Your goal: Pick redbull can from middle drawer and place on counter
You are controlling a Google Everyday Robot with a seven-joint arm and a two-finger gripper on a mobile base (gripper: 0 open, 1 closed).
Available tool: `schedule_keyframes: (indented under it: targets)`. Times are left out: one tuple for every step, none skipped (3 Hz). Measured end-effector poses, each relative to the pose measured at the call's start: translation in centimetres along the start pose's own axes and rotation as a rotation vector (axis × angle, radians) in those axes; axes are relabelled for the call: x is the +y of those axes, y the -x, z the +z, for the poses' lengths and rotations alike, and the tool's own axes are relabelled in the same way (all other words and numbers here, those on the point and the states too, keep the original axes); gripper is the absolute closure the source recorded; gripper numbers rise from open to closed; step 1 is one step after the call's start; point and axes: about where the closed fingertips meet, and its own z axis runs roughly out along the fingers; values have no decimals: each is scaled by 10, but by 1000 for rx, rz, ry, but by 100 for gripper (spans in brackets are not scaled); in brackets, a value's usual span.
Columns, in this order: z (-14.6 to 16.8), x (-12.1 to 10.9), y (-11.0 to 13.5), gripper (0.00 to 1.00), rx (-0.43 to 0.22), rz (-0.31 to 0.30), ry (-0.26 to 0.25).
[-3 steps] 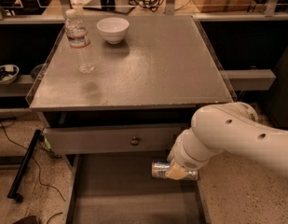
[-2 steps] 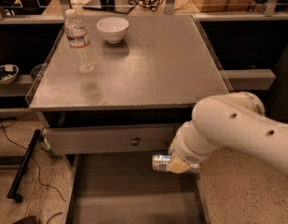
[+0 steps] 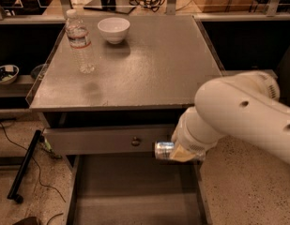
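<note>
The redbull can (image 3: 163, 150), slim and silver, lies sideways in the air above the open middle drawer (image 3: 135, 191), level with the closed drawer front above it. My gripper (image 3: 178, 153) is shut on the can's right part, and the bulky white arm (image 3: 238, 116) hides most of it. The grey counter (image 3: 154, 64) lies above and behind the can.
A clear water bottle (image 3: 79, 41) and a white bowl (image 3: 113, 29) stand at the counter's back left. The closed drawer front with a round knob (image 3: 135, 141) sits under the counter edge. Cables and a black bar (image 3: 25, 165) lie on the floor at left.
The arm has lifted the can upward, from low over the drawer floor to the height of the closed drawer front.
</note>
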Motion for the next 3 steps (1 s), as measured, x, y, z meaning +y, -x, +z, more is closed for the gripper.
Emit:
schedule_keyframes:
  targets:
    - [-35, -22, 8, 100, 27, -15, -66]
    - [-34, -22, 8, 100, 27, -14, -66]
    - [-55, -32, -1, 100, 48, 10, -110]
